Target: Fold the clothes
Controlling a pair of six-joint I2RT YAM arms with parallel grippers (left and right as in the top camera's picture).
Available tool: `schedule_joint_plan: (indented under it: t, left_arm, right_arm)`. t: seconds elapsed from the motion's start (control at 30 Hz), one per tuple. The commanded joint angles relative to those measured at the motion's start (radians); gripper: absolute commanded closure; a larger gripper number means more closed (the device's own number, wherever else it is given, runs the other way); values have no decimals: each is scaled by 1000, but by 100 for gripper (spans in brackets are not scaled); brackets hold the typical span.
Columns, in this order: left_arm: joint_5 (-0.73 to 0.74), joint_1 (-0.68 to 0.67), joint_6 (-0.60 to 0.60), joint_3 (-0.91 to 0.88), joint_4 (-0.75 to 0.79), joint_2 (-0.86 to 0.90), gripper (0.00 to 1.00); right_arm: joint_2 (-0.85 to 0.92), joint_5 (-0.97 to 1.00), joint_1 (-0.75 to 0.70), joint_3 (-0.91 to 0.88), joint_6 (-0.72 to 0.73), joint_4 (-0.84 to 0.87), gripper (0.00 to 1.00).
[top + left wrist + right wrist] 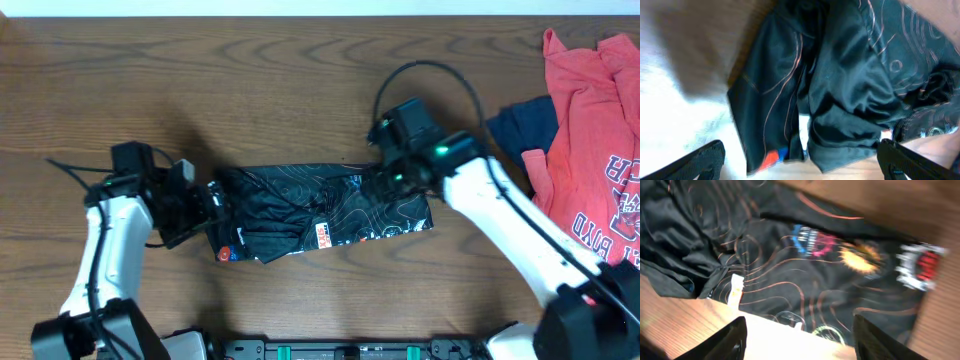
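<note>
Nearest the robot's base, the left gripper [208, 203] sits at the left end of the black jersey [320, 210]. In the left wrist view its two fingers [702, 159] stand wide apart at the bottom corners, with nothing clamped between them. The crumpled, folded-over edge of the cloth lies in the gap and just beyond it. Whether the fingertips touch the fabric cannot be told. A small red-orange patch [771, 158] and a white label [803, 125] show at that near edge.

The jersey lies as a rough, wrinkled band across the middle of the wooden table [300, 80], long side running left to right, with the thin contour lines and coloured logos facing up.

The right gripper [385, 178] is over the jersey's right end, at its far edge. Its fingers [734, 337] are only partly open and hold nothing. The cloth's border and bare tabletop show between them, and contact is unclear because the view is blurred. Beyond them lie a white tag [735, 288] and a row of blue-pink, orange and red-white logos.

At the table's far right corner, well apart from the jersey, a red T-shirt [590, 140] lies over a navy garment [518, 125].
</note>
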Motion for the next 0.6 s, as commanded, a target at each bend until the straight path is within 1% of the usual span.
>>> schedule_joint_plan:
  t: [0.0, 0.23, 0.43, 0.47, 0.5, 0.57]
  left_arm:
    - [-37, -27, 21, -29, 53, 37, 2]
    - [-39, -77, 21, -31, 167, 154, 2]
    - [-38, -145, 21, -31, 216, 260, 2]
    - [-38, -159, 21, -31, 218, 273, 0]
    - [-37, -170, 21, -31, 219, 282, 6]
    - [-29, -193, 21, -31, 221, 288, 22]
  right_arm:
    - [-23, 38, -34, 14, 36, -34, 34]
    - [-23, 38, -47, 13, 36, -69, 34]
    - [-23, 38, -47, 13, 36, -73, 34]
    - [-23, 38, -47, 13, 36, -73, 35]
    - [-23, 38, -47, 13, 36, -73, 35]
    - [-23, 39, -47, 13, 36, -73, 35]
